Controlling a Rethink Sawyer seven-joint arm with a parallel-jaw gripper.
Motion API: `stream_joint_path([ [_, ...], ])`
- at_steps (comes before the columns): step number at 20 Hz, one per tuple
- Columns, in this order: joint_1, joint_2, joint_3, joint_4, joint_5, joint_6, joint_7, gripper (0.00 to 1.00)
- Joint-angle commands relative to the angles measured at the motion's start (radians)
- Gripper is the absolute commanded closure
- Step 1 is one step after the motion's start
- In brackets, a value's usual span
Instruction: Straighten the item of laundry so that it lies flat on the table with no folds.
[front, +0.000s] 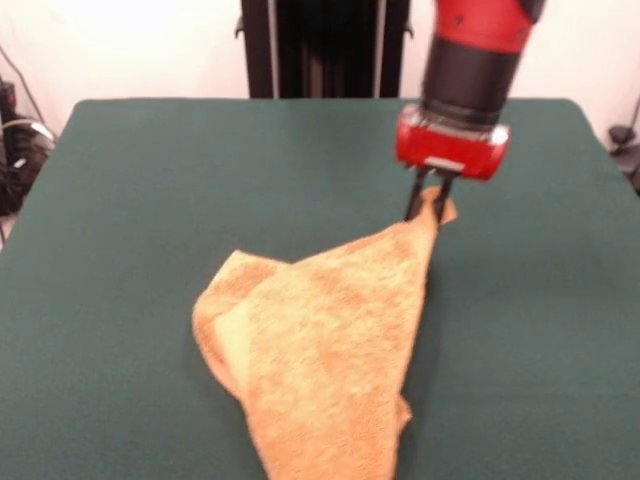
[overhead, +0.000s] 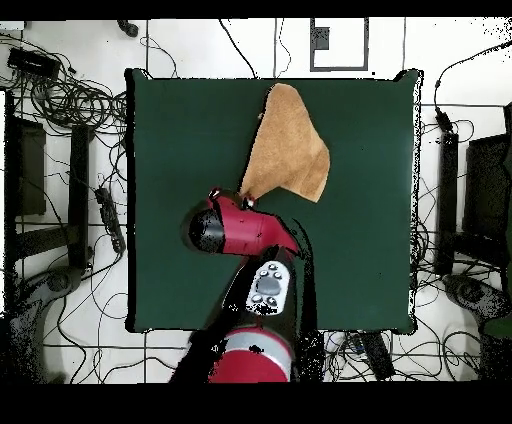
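Orange-tan towel (front: 320, 350) corner pinched in claw (front: 428, 203) above table (front: 120, 200)

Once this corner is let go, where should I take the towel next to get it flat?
The gripper is shut on one corner of the towel, pulling it into a peak. The fold that remains is the doubled flap at the front view's left side. I would pinch that flap's edge from above, coming in from that side, and draw it outward over the bare table.

You get even, bright light from above, with soft shadows under the towel (front: 320, 350) on the table (front: 150, 200), and slight blur across the front view.
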Motion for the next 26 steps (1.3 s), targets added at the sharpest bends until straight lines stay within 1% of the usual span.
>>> stream_joint_path([
  [1,0.066,-0.001,0.004,0.143,0.128,0.131,0.330,1.00],
  [9,0.080,-0.002,0.003,0.152,0.145,0.134,0.338,1.00],
  [11,0.071,-0.007,0.007,0.154,0.145,0.141,0.330,1.00],
  [14,0.050,-0.007,0.043,0.170,0.161,0.128,0.332,1.00],
  [17,0.072,-0.009,0.039,0.177,0.185,0.130,0.359,1.00],
  [20,0.090,-0.024,0.047,0.201,0.235,0.152,0.405,1.00],
  [22,0.122,-0.041,0.024,0.200,0.253,0.180,0.420,1.00],
  [24,0.139,-0.065,0.019,0.206,0.268,0.204,0.422,1.00],
  [26,0.143,-0.072,0.030,0.213,0.284,0.194,0.419,1.00],
])
